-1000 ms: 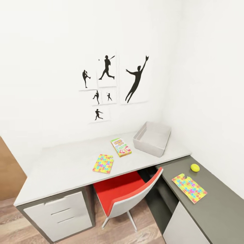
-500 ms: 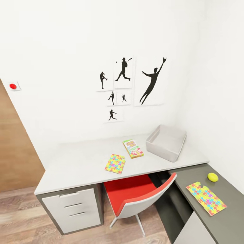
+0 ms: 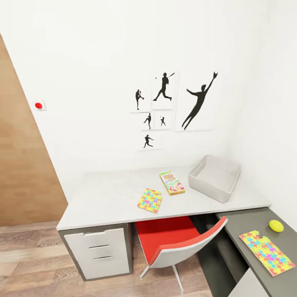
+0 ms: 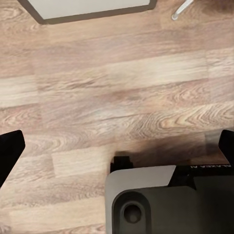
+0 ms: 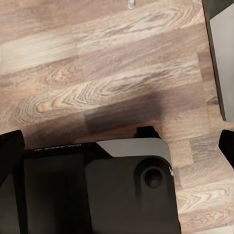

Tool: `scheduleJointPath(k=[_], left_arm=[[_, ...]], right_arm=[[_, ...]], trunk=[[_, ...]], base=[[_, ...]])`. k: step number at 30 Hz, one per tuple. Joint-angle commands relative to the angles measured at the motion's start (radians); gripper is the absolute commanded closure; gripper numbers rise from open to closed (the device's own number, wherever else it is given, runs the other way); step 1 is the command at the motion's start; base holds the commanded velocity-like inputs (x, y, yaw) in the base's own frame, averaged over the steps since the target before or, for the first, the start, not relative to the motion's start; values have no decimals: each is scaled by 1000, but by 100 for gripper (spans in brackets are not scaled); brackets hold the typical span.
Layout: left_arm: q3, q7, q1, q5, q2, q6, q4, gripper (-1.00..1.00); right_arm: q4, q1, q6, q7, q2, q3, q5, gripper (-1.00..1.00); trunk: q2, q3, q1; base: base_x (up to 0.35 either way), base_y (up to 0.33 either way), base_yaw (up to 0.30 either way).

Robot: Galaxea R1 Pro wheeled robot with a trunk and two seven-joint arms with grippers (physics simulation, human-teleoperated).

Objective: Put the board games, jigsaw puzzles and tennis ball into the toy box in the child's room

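The table [image 3: 107, 198] has a pale grey top and a dark grey end section [image 3: 247, 220]. On the pale top lie one printed board game [image 3: 172, 183] and a bright jigsaw puzzle [image 3: 150, 200]. The empty grey toy box [image 3: 214, 177] stands beside them in the corner. On the dark section are the tennis ball [image 3: 276, 225] and a second jigsaw puzzle [image 3: 267, 258]. The bed is out of view. My left gripper [image 4: 117, 148] and right gripper [image 5: 117, 146] both hang open over the wooden floor, holding nothing.
A red and white chair [image 3: 177, 243] is tucked under the table, next to the white drawers [image 3: 101, 251]. A wooden door [image 3: 24, 173] stands at the left, a red button [image 3: 38, 105] on the wall beside it. My dark base [image 4: 161, 200] shows below the grippers.
The head view has swung left, so the table and wall pictures sit further right in the picture and more of the door shows. Nothing on the table has moved.
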Motion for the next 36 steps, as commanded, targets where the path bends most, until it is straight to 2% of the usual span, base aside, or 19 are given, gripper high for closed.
scheduleJointPath(k=[1,25,36], left_arm=[[1,-4,0,-1,0,6,-2,-100],[1,-4,0,-1,0,6,-2,-100],[1,-5,0,-1,0,6,-2,-100]], right_arm=[[-2,0,5,-2,1,-4,-7,-100],[-2,1,-1,-1,1,-4,-5,-100],[-2,2,-33,1,-2,27,-6,-100]], trunk=[[-2,-2,1],[-2,-1,1],[-2,-1,1]], base=[[0,0,45],[0,0,8],[0,0,0]])
